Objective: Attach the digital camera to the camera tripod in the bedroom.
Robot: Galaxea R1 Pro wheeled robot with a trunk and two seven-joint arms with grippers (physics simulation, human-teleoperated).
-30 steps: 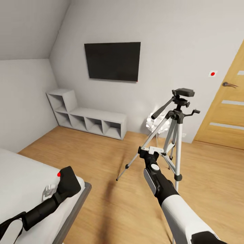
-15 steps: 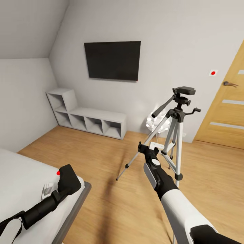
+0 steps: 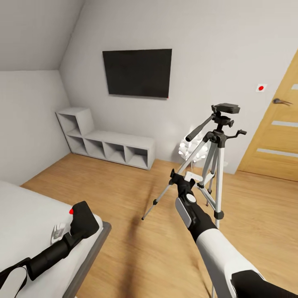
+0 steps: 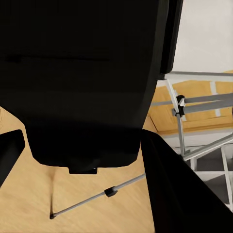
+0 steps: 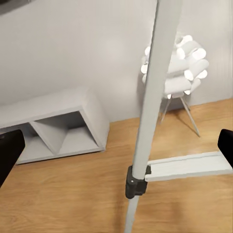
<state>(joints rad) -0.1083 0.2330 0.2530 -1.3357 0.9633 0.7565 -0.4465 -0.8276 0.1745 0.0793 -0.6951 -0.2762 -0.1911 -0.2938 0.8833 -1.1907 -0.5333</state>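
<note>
- Bedroom setup: light wood floor (image 3: 136,248), grey-white walls, a wall TV (image 3: 138,73), a white cube shelf (image 3: 106,143) under it and a wooden door (image 3: 278,136) off to the right.
- Camera tripod (image 3: 212,157) stands on the floor near the door, legs spread, black pan head and long handle up top, nothing mounted on it.
- Right gripper (image 3: 185,178) is up close to one silver leg; in the right wrist view the leg runs between the two spread fingertips, so it's released, not touching.
- Left gripper (image 3: 78,225) is low over the white bed (image 3: 25,215), clenched around the digital camera (image 3: 84,218), red button visible.
- Left wrist view: mostly the camera's black body, tripod legs behind.
</note>
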